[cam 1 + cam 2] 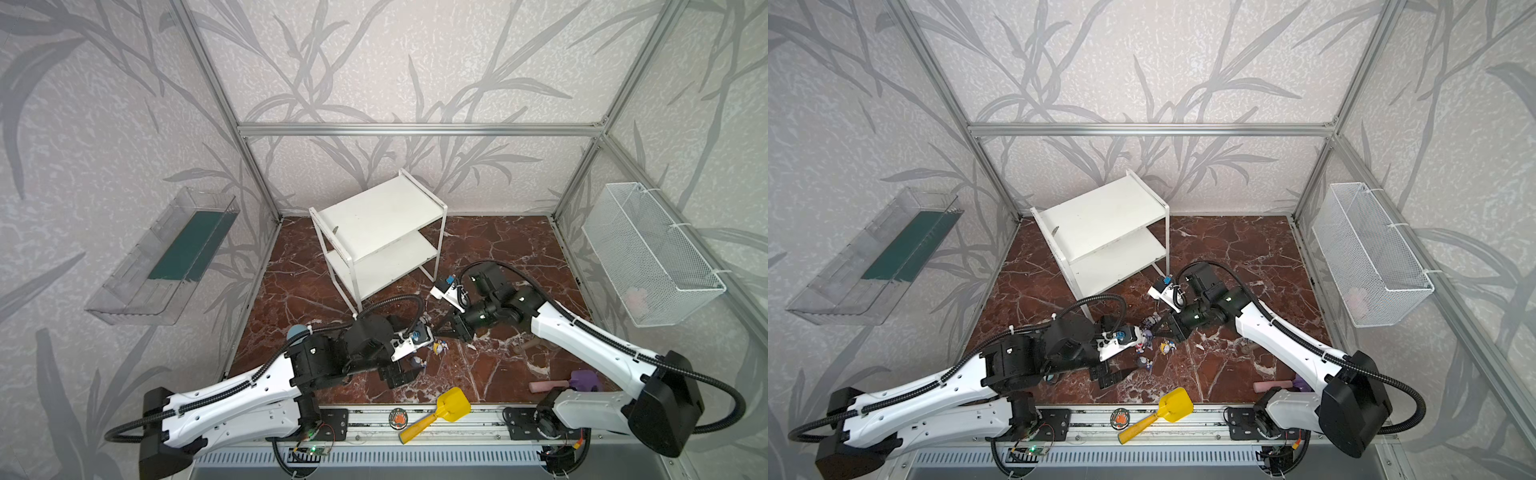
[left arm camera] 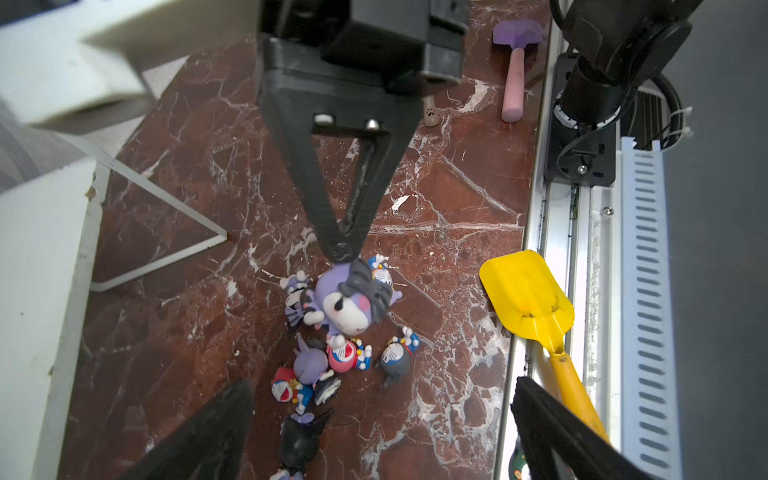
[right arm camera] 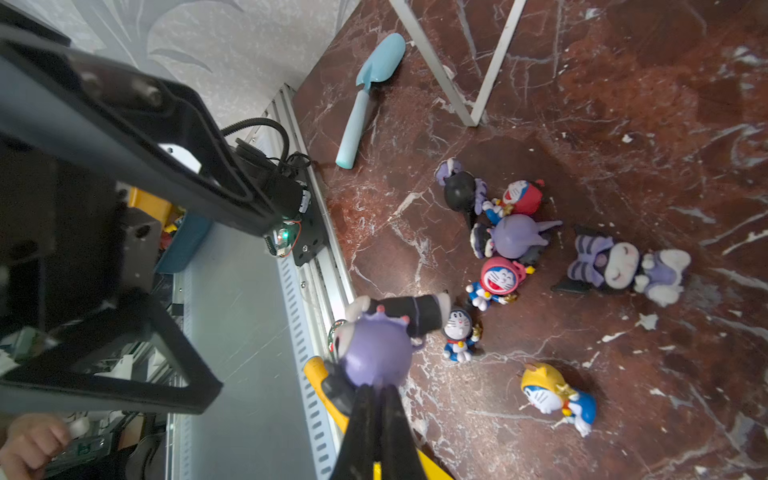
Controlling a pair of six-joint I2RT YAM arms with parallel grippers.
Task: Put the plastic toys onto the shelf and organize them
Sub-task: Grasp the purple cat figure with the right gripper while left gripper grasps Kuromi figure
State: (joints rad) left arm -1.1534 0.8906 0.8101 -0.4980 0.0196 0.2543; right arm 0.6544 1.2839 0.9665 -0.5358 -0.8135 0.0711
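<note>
shelf (image 1: 374,212) stands at the back of the marble floor (image 1: 519,257); both boards are bare in both top views, so nothing is placed yet and the task is judged to be at its very start; right gripper (image 2: 340,251) is pressed together on a purple figurine (image 2: 349,307), pinching it by the head end; the figurine looks lifted clear of the floor, above the pile and well apart from the shelf; left gripper (image 2: 382,386) is spread wide, holds nothing and hovers over the pile; the seven other plastic toys (image 3: 517,237) lie on the floor in a loose cluster near the shelf's front legs, most touching or just beside each other; yellow-headed toy (image 3: 544,390) lies a little apart; grey-headed toy (image 3: 457,328) lies on the floor; left to do: carry the held one to a board, then seven more picks, then tidy the rows
</note>
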